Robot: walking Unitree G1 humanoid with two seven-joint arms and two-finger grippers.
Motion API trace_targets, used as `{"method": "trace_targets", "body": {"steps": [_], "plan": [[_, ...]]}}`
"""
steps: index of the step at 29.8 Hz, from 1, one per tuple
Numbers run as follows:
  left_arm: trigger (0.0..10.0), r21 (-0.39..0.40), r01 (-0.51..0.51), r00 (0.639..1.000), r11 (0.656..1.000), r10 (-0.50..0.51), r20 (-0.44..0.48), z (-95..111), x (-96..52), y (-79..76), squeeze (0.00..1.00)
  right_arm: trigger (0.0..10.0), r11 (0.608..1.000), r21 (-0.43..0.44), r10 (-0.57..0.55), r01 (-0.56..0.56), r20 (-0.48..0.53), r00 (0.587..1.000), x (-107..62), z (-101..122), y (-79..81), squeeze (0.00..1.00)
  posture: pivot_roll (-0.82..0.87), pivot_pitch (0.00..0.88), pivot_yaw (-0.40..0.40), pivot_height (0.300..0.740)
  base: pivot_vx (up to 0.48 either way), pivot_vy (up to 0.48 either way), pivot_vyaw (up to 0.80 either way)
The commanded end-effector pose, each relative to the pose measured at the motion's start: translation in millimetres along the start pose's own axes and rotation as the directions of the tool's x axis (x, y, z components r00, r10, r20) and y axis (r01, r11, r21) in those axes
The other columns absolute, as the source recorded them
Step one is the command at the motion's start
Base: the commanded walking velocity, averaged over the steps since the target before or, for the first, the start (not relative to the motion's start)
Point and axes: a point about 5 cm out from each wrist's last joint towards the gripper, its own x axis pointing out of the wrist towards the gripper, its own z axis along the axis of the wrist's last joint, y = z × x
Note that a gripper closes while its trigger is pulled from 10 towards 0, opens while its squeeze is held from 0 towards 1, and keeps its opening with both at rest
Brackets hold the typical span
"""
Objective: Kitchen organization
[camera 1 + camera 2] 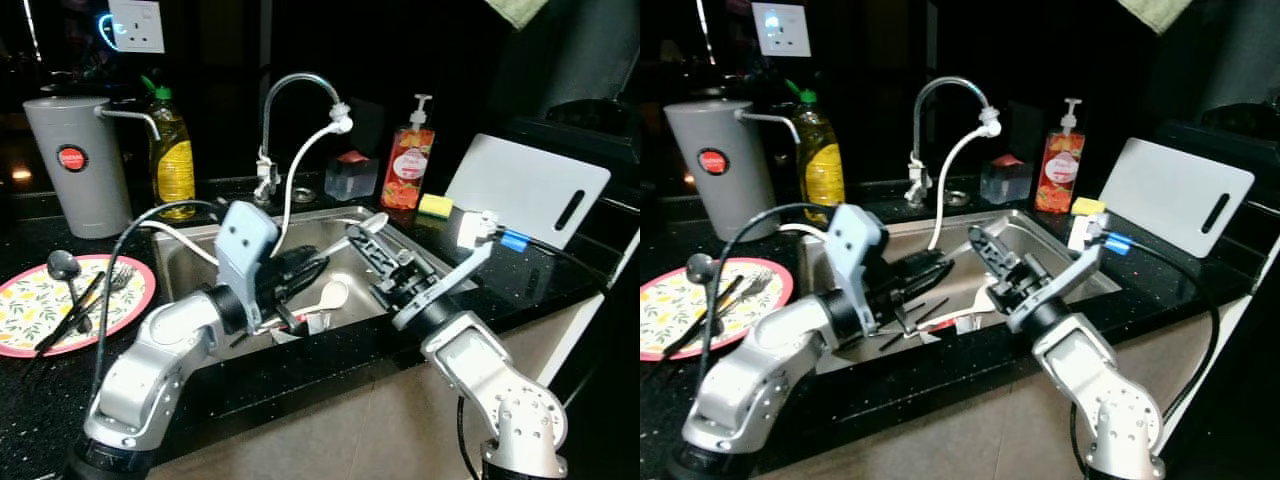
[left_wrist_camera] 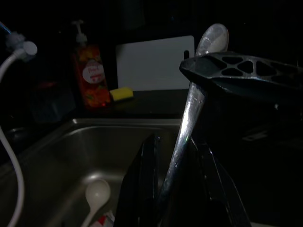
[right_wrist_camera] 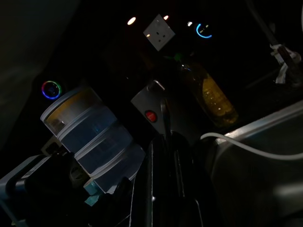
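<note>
Left gripper (image 1: pixel 300 268): nearest the camera, reaching over the front edge of the desk into the sink (image 1: pixel 190 255); jaws clamped on a metal spoon (image 2: pixel 189 106).
Metal spoon: handle pinched between the left jaws, bowl raised above them; in the left wrist view it crosses behind the right gripper's black finger.
Right gripper (image 1: pixel 385 258): over the right half of the sink, just beside the left gripper; cannot tell whether its jaws are apart or together.
White spoon (image 1: pixel 331 295): lying on the sink floor near the front wall, between the two grippers.
Plate (image 1: pixel 20 310): patterned with a pink rim, at the left front of the desk, carrying a black ladle (image 1: pixel 62 266) and a fork (image 1: pixel 118 278).
Grey dispenser (image 1: pixel 78 165): upright at the back left of the desk, just beside an oil bottle (image 1: pixel 172 155).
Tap (image 1: pixel 295 120): at the sink's back edge, a white hose hanging from its spout.
Soap bottle (image 1: pixel 408 160): behind the sink's right back corner, next to a yellow sponge (image 1: pixel 436 205).
White cutting board (image 1: pixel 525 188): leaning at the right back of the desk.
</note>
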Motion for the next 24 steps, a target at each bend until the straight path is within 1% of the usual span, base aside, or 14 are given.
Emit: {"method": "trace_targets", "body": {"steps": [1, 3, 4, 6, 9, 12, 16, 17, 19, 20, 21, 22, 23, 24], "plan": [[10.0, 0.019, -0.088, 0.993, 0.996, 0.086, 0.081, 19, -10.8, 14.8, 0.0, 10.0, 0.999, -0.011, -0.045, 0.045, -0.016, 0.999, -3.8, -4, -7.1, 0.0, -0.07, 0.0, -0.051, 0.74, 0.0, 0.0, 0.0], [10.0, -0.014, -0.097, 0.989, 0.995, 0.098, 0.109, 24, -22.3, 20.8, 0.0, 10.0, 0.996, -0.005, -0.092, 0.092, 0.021, 0.996, -3.2, -3, -14.4, 0.0, -0.07, 0.0, -0.052, 0.74, 0.0, 0.0, 0.0], [10.0, -0.014, -0.097, 0.989, 0.995, 0.098, 0.109, 24, -22.3, 20.8, 0.0, 10.0, 0.996, -0.005, -0.092, 0.092, 0.021, 0.996, -3.2, -3, -14.4, 0.0, -0.07, 0.0, -0.052, 0.74, 0.0, 0.0, 0.0], [10.0, -0.021, -0.084, 0.99, 0.996, 0.086, 0.112, 24, -28.4, 21.4, 0.0, 10.0, 0.993, -0.021, -0.119, 0.12, 0.033, 0.992, -2.7, -3, -18.3, 0.0, -0.07, 0.0, -0.052, 0.74, 0.0, 0.0, 0.0], [10.0, 0.056, -0.08, 0.997, 0.995, 0.081, -0.003, 10, -41.8, 19.3, 0.0, 10.0, 0.983, -0.022, -0.18, 0.182, 0.053, 0.982, 2.3, -3, -28.5, 0.0, -0.05, 0.0, -0.072, 0.74, 0.0, 0.0, 0.0], [10.0, 0.077, -0.091, 0.995, 0.993, 0.094, -0.038, 5, -43.3, 17.5, 0.0, 10.0, 0.981, -0.021, -0.189, 0.191, 0.052, 0.98, 4.9, -3, -31.1, 0.0, -0.04, 0.0, -0.074, 0.74, 0.0, 0.0, 0.0], [10.0, 0.053, -0.096, 0.994, 0.994, 0.099, -0.043, 2, -43.0, 16.0, 0.0, 10.0, 0.978, -0.027, -0.205, 0.206, 0.054, 0.977, 6.3, -3, -35.0, 0.0, -0.04, 0.0, -0.073, 0.74, 0.0, 0.0, 0.0], [10.0, 0.05, -0.087, 0.995, 0.995, 0.089, -0.043, 2, -41.9, 15.4, 1.0, 10.0, 0.977, -0.024, -0.21, 0.212, 0.057, 0.976, 6.4, -2, -36.2, 0.0, -0.04, 0.0, -0.072, 0.74, 0.0, 0.0, 0.0], [10.0, 0.047, -0.079, 0.996, 0.996, 0.082, -0.044, 1, -41.2, 14.9, 1.0, 10.0, 0.976, -0.023, -0.213, 0.215, 0.06, 0.975, 6.5, -2, -36.9, 0.0, -0.04, 0.0, -0.072, 0.74, 0.0, 0.0, 0.0], [10.0, 0.048, -0.116, 0.992, 0.992, 0.118, -0.038, 2, -39.7, 18.9, 1.0, 10.0, 0.976, -0.029, -0.214, 0.216, 0.062, 0.975, 6.5, -3, -37.1, 0.0, -0.04, 0.0, -0.078, 0.74, 0.0, 0.0, 0.0], [10.0, 0.049, -0.164, 0.986, 0.985, 0.166, -0.021, 5, -40.2, 25.1, 0.0, 10.0, 0.975, -0.043, -0.215, 0.218, 0.061, 0.975, 6.6, -3, -38.0, 0.0, -0.04, 0.0, -0.08, 0.74, 0.0, 0.0, 0.0], [10.0, 0.048, -0.2, 0.98, 0.979, 0.201, -0.009, 7, -41.0, 29.5, 0.0, 10.0, 0.974, -0.054, -0.215, 0.219, 0.06, 0.975, 6.6, -4, -38.3, 0.0, -0.04, 0.0, -0.081, 0.74, 0.0, 0.0, 0.0], [10.0, 0.048, -0.2, 0.98, 0.979, 0.201, -0.009, 7, -41.0, 29.5, 0.0, 10.0, 0.974, -0.054, -0.215, 0.219, 0.06, 0.975, 6.6, -4, -38.3, 0.0, -0.04, 0.0, -0.081, 0.74, 0.0, 0.0, 0.0], [10.0, 0.044, -0.283, 0.959, 0.958, 0.284, -0.004, 8, -43.0, 39.8, 0.0, 10.0, 0.971, -0.066, -0.225, 0.228, 0.057, 0.973, 7.6, -5, -41.1, 0.0, -0.03, 0.0, -0.079, 0.74, 0.0, 0.0, 0.0]]}}
